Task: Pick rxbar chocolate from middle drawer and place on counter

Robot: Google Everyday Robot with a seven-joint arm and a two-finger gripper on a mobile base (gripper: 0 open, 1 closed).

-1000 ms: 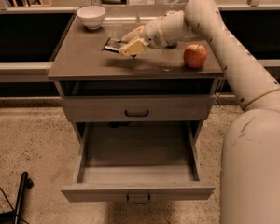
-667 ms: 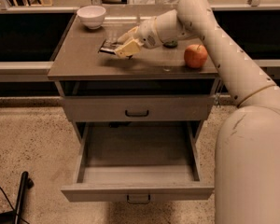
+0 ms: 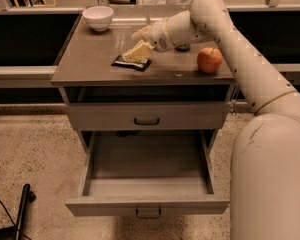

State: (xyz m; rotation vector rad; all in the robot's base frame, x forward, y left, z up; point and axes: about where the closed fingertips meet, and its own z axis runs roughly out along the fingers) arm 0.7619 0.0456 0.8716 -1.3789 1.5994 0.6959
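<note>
The rxbar chocolate (image 3: 131, 62), a flat black wrapper, lies on the counter (image 3: 90, 59) left of centre, near its front edge. My gripper (image 3: 139, 44) hangs just above and behind it. The fingers are spread, and the lower finger (image 3: 136, 52) is right over the bar's back edge. The arm reaches in from the right. The middle drawer (image 3: 147, 206) is pulled fully out at the bottom of the cabinet, and its inside looks empty.
A white bowl (image 3: 98, 17) stands at the counter's back left. A red apple (image 3: 209, 60) sits at the right. A green can (image 3: 182, 47) is partly hidden behind my wrist. The drawer front above (image 3: 146, 116) is closed. A black pole (image 3: 22, 204) lies on the floor at the lower left.
The bar has come down from between the fingers and now lies flat on the counter. The gripper has opened and sits slightly above it.
</note>
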